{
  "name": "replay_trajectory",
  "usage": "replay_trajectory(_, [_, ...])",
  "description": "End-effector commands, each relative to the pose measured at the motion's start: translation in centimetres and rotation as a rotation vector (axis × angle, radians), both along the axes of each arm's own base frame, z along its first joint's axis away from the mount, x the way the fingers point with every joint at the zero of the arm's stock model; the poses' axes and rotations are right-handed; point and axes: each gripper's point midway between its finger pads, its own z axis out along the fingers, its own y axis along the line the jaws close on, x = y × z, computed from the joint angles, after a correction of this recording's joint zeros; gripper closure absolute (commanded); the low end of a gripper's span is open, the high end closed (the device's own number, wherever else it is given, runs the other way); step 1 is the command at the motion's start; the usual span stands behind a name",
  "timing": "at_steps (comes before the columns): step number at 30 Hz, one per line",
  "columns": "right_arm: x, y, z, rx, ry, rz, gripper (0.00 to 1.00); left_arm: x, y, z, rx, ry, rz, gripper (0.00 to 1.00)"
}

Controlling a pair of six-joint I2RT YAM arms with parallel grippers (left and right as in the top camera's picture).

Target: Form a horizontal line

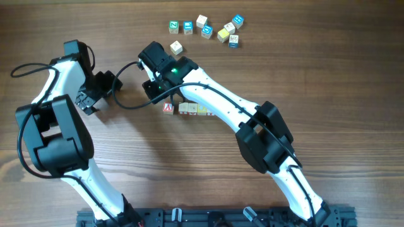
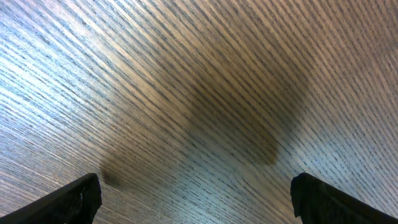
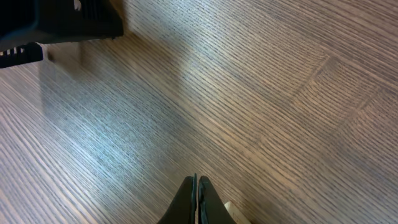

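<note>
Lighting the table (image 1: 353,75) evenly and brightly overhead; glaring pale across its grain in wrist views; blurring a soft shadow mid-table.

The left arm (image 1: 53,135) comes up from the near edge, folds at its elbow and bends back toward the middle. The left gripper (image 1: 88,99) points down with its jaws spread wide, one fingertip in each lower corner of its wrist view. The right arm (image 1: 221,104) stretches from the near right diagonally up and left. The right gripper (image 3: 196,198) is closed, its fingers pressed flat together. From overhead its tips are hidden under the wrist, so it only seems to be aimed down and leftward. The two grippers are near each other, apart.
</note>
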Motion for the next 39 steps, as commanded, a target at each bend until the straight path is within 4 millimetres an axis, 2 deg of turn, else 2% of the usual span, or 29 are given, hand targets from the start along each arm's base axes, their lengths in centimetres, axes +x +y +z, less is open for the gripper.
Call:
replay_trajectory(1, [-0.99,0.06,-1.43,-0.016,0.057,-0.002,0.96,-0.14,-0.05,-0.47,-0.011,0.009,-0.002,0.0])
replay_trajectory(7, [-1.1,-0.06,-1.5,-0.021,0.063,-0.002,0.96,-0.14,-0.05,-0.47,-0.011,0.009,-0.002,0.0])
replay_trajectory(12, [-0.98,0.07,-1.42,0.001,0.099,-0.088,0.96,-0.13,-0.04,-0.47,-0.01,0.008,-0.001,0.0])
replay_trajectory(39, [-1.01,0.05,-1.44,0.01,0.123,-0.134,0.95,-0.13,-0.04,-0.47,-0.01,0.008,-0.002,0.0])
